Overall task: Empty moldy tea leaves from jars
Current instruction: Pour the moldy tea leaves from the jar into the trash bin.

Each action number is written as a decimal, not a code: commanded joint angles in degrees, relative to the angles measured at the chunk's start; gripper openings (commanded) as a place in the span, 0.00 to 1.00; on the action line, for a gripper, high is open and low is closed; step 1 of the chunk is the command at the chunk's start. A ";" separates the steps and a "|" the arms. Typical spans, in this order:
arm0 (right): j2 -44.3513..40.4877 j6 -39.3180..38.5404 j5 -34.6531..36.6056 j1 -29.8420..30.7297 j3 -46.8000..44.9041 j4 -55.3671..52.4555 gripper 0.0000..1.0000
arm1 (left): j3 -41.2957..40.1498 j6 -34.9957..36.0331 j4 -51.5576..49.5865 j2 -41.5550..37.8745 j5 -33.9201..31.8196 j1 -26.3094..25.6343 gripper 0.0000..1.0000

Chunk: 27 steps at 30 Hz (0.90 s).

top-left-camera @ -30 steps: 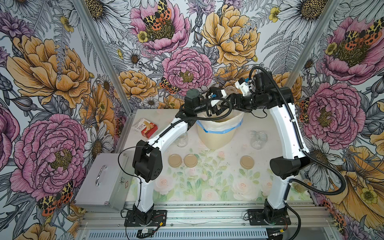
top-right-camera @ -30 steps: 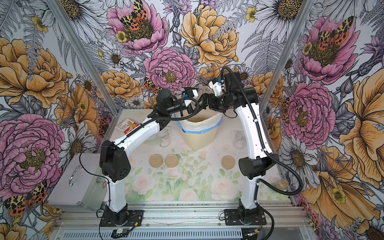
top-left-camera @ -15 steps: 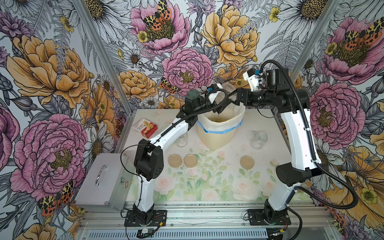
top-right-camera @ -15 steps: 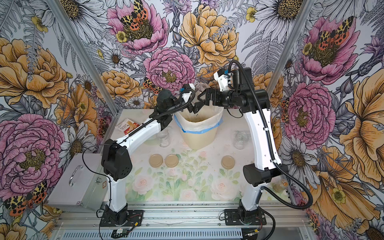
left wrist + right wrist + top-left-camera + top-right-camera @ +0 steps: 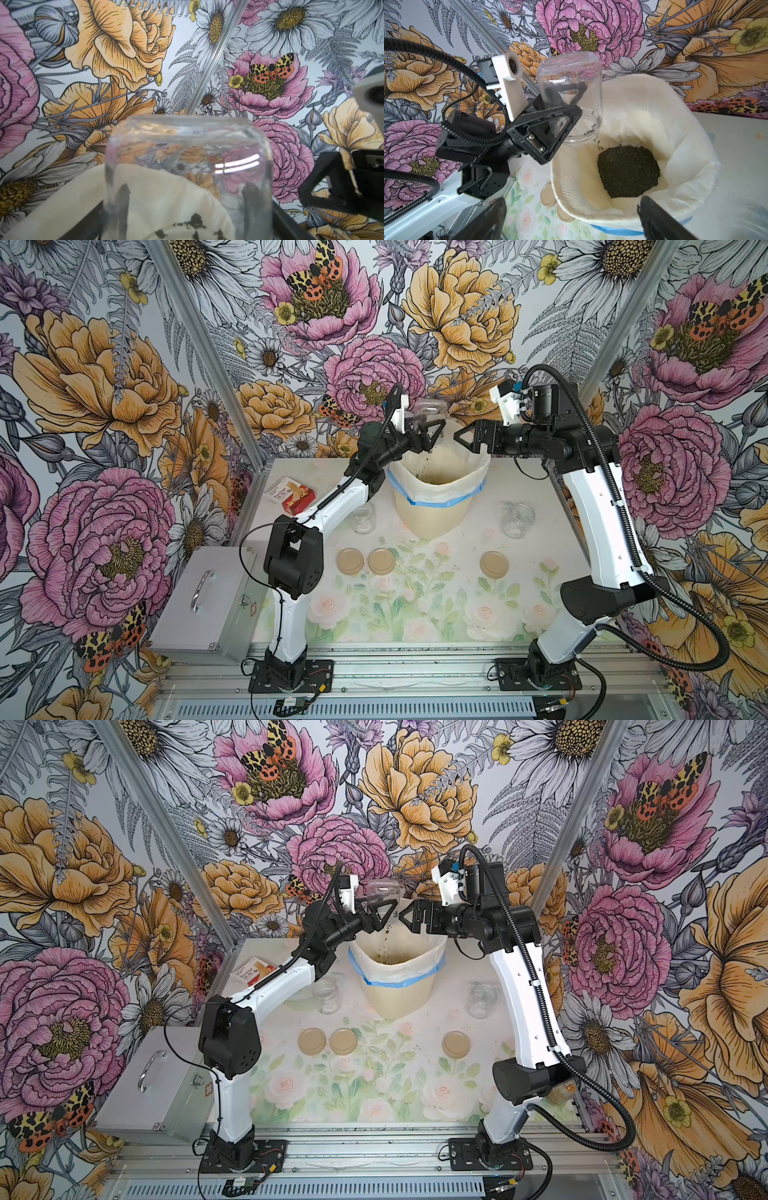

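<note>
My left gripper [image 5: 428, 429] [image 5: 581, 97] is shut on a clear glass jar [image 5: 430, 410] [image 5: 384, 892] [image 5: 187, 166] [image 5: 570, 89], held mouth down over the cream bin [image 5: 436, 506] [image 5: 571, 209]. A few dark bits of tea cling at the jar's mouth [image 5: 195, 222], and some fall below it [image 5: 386, 940]. A dark heap of tea leaves [image 5: 628, 170] lies in the bin's bag. My right gripper [image 5: 459, 438] [image 5: 405, 918] [image 5: 573, 218] stands open and empty just right of the jar, above the bin's rim. Two more jars [image 5: 363, 516] [image 5: 516, 520] stand open beside the bin.
Three tan lids [image 5: 350, 561] [image 5: 381, 561] [image 5: 493, 564] lie in front of the bin. A red and white box [image 5: 291, 493] sits at the back left. A metal case [image 5: 208, 601] rests off the table's left edge.
My right gripper has risen a little, still just beside the jar. The left gripper has moved sideways with the jar over the bin, mouth down.
</note>
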 commanded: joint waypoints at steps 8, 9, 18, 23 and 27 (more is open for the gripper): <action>-1.03 -0.38 2.64 -0.01 -0.30 4.30 1.00 | 0.49 -11.57 2.03 -0.34 0.23 -0.10 0.66; -1.07 -0.25 2.83 -0.03 -0.49 4.44 1.00 | 0.61 -11.60 2.04 -0.17 0.40 -0.04 0.66; -1.58 -0.46 3.45 -0.06 -1.24 4.63 1.00 | 2.69 -21.57 1.29 3.45 0.76 1.08 0.65; -1.91 -0.50 3.47 -0.04 -1.89 4.57 1.00 | 5.12 -15.95 2.64 3.75 2.33 0.22 0.66; -2.62 -1.01 3.97 -0.16 -2.18 4.54 1.00 | 5.46 -4.91 6.24 2.80 4.01 0.28 0.67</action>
